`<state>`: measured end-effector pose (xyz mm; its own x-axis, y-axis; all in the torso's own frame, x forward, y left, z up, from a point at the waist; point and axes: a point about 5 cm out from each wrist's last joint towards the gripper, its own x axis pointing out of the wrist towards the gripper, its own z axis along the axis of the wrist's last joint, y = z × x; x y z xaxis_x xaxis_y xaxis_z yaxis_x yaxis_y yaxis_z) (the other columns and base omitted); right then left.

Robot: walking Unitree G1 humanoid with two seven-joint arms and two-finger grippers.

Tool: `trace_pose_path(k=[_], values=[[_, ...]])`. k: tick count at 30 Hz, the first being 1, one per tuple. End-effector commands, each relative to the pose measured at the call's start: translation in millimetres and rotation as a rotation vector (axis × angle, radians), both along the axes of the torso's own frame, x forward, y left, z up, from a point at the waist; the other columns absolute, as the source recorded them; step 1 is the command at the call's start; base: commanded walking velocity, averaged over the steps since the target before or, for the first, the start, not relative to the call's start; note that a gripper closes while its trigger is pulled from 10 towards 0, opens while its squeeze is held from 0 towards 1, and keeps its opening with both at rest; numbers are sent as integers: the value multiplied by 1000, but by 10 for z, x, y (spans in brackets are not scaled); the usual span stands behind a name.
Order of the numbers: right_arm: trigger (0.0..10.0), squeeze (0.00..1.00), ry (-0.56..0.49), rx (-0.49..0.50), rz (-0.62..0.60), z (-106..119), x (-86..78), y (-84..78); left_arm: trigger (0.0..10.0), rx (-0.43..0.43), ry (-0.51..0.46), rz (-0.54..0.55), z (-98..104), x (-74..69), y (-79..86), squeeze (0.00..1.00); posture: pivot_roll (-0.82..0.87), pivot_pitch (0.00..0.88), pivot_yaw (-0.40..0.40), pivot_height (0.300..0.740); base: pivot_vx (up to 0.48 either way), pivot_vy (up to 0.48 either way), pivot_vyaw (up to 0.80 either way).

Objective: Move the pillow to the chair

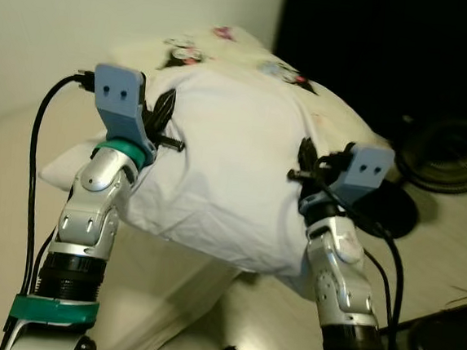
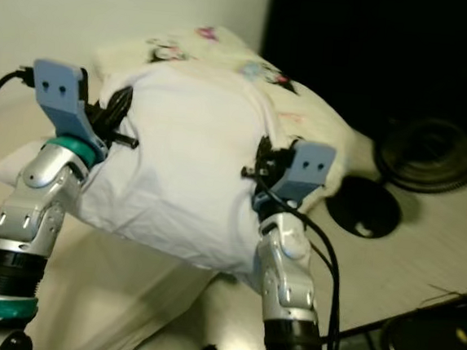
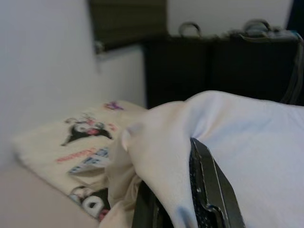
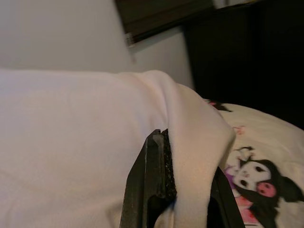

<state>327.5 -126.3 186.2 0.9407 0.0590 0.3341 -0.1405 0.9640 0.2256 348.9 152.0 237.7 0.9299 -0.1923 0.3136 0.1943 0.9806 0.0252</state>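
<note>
The white pillow (image 1: 233, 175) hangs lifted in front of me, held between my two arms, with a cream cartoon-printed cushion (image 1: 228, 48) lying behind it, apart from it, and a pale floor (image 1: 206, 304) below. My left gripper (image 1: 164, 113) pinches a fold of the pillow at its left side, and my right gripper (image 1: 307, 158) pinches a fold at its right side, fabric pressed between the black fingers (image 4: 154, 185) of each. A dark round fan (image 1: 448, 157) stands on the floor to my right.
</note>
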Motion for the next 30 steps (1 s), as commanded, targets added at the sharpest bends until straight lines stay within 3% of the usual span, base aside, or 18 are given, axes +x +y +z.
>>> trace_pose_path(k=[1, 30], values=[[10000, 0, -4, 18, -28, 16, -28, -70, 10000, 10, -70, -14, 149, -47, -39, 0, 121, 24, 69, 740, 0, 0, -800], [10000, 0, 11, 24, -28, 19, -49, -89, 10000, 21, -63, -21, 152, -62, -63, 0, 123, 23, 65, 740, 0, 0, -800]])
